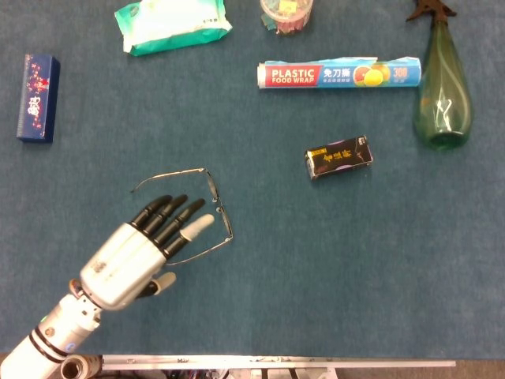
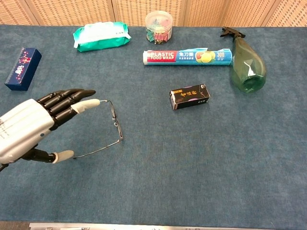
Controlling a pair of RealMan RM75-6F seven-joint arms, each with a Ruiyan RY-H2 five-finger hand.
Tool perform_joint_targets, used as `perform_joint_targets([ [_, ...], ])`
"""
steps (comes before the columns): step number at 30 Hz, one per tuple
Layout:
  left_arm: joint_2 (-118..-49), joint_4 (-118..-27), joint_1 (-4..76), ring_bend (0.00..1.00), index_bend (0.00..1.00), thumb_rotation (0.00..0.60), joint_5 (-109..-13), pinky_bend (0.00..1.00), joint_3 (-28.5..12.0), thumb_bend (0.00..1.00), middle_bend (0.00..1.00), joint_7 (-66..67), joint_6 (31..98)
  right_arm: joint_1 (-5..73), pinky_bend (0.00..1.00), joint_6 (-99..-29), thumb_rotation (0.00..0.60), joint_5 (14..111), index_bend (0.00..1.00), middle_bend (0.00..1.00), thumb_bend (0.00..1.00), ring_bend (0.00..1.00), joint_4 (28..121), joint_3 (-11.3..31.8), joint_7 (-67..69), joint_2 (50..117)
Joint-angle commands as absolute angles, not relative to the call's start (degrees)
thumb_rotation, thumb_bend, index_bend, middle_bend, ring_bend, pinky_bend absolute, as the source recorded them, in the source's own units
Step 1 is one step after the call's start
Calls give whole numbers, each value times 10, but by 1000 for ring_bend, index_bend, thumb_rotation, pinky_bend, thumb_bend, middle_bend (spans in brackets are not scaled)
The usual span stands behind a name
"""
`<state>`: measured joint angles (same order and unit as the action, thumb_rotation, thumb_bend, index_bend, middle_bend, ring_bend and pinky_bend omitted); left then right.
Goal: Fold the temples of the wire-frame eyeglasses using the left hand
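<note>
The left robot hand [image 1: 138, 251] is released, holding nothing, fingers extended and apart, at the lower left of the head view. That view puts its fingertips [image 1: 183, 207] between the two open temples of the eyeglasses [image 1: 218, 209], which lie on the blue tabletop [image 1: 331, 268] left of centre. The chest view shows the hand [image 2: 33, 127] from the side, raised off the tabletop, hiding the upper temple's end. Bare tabletop spreads across the lower right; a black box [image 1: 338, 157] lies well apart, right of the eyeglasses.
</note>
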<state>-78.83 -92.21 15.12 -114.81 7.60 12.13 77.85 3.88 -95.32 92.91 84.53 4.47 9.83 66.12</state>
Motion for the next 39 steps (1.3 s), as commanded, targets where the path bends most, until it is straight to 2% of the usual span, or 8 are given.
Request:
perform_joint_targets([
  [1,-805,-901,163,0,4,600,-1167,104,81,169,0,115,777,38,382,-954,600,927,331,291,186,228,846,46,100,660],
  [10,-841,-846,198,0,4,600,-1208,78,93,168,0,100,772,36,382,-951,600,922,331,291,186,228,846,48,104,658],
  [26,-900,-761,226,0,5,600,-1242,65,81,168,0,73,846,20,382,-968,600,890,331,291,186,228,847,66,140,645],
  [39,-932,-730,238,0,6,600,-1226,56,87,169,0,84,836,16,382,-963,600,882,331,291,186,228,850,71,148,640],
])
